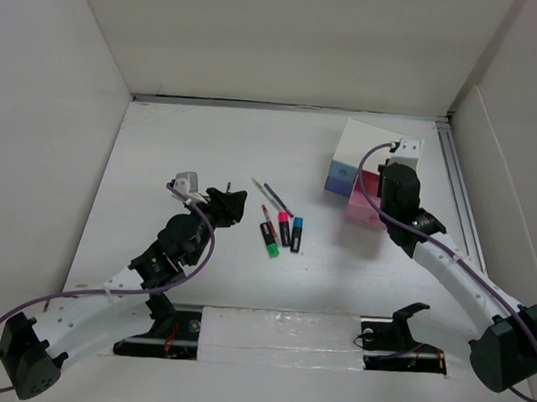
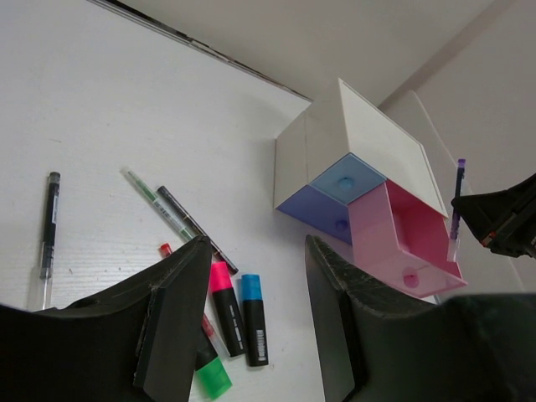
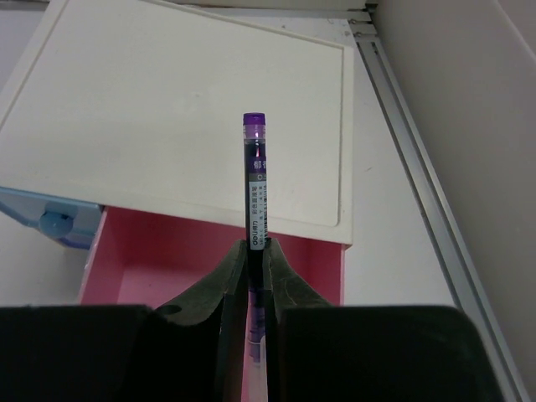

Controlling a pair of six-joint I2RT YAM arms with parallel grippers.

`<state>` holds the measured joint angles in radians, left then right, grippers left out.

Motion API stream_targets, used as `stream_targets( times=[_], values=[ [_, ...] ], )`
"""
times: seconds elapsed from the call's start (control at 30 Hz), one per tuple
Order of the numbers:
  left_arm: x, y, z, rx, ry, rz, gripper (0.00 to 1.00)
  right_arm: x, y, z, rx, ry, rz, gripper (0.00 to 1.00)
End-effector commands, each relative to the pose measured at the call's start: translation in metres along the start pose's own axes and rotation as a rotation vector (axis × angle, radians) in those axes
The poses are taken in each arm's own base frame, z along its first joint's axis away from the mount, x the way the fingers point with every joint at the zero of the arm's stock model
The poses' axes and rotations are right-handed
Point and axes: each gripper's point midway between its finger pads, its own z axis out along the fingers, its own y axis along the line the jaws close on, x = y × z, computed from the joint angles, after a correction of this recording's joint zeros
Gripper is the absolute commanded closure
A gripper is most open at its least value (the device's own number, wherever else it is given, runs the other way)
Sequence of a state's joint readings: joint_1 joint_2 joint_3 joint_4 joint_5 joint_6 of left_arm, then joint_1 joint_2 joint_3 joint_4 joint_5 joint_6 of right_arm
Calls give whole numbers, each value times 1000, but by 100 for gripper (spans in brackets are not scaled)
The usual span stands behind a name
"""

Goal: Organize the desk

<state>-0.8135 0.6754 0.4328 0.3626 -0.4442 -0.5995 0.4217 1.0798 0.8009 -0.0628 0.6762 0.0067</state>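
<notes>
My right gripper (image 3: 255, 247) is shut on a purple pen (image 3: 255, 176), whose tip points past the fingers. It hangs over the pulled-out pink drawer (image 3: 167, 260) of a small white drawer box (image 3: 167, 109); the pen (image 2: 457, 201) also shows above that drawer (image 2: 402, 234) in the left wrist view. My left gripper (image 2: 255, 276) is open and holds nothing. It hovers above the white desk (image 1: 208, 152), to the left of a pink highlighter (image 2: 226, 301), a blue highlighter (image 2: 254, 318) and a green highlighter (image 2: 213, 377).
Two thin pens (image 1: 271, 197) lie just behind the highlighters, and a black pen (image 2: 48, 226) lies apart to the left. The box's blue drawer (image 2: 347, 177) and purple drawer (image 2: 314, 209) are shut. White panels wall the desk on three sides.
</notes>
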Motion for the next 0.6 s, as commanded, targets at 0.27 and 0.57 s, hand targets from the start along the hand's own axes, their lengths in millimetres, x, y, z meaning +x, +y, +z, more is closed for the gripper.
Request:
stream_targets(
  times=[0.27, 0.57],
  values=[
    [-7, -4, -1, 25, -34, -13, 56, 10, 4, 2, 19, 5, -27, 84],
    [-6, -3, 0, 20, -30, -10, 56, 4, 4, -22, -40, -35, 27, 58]
  ],
)
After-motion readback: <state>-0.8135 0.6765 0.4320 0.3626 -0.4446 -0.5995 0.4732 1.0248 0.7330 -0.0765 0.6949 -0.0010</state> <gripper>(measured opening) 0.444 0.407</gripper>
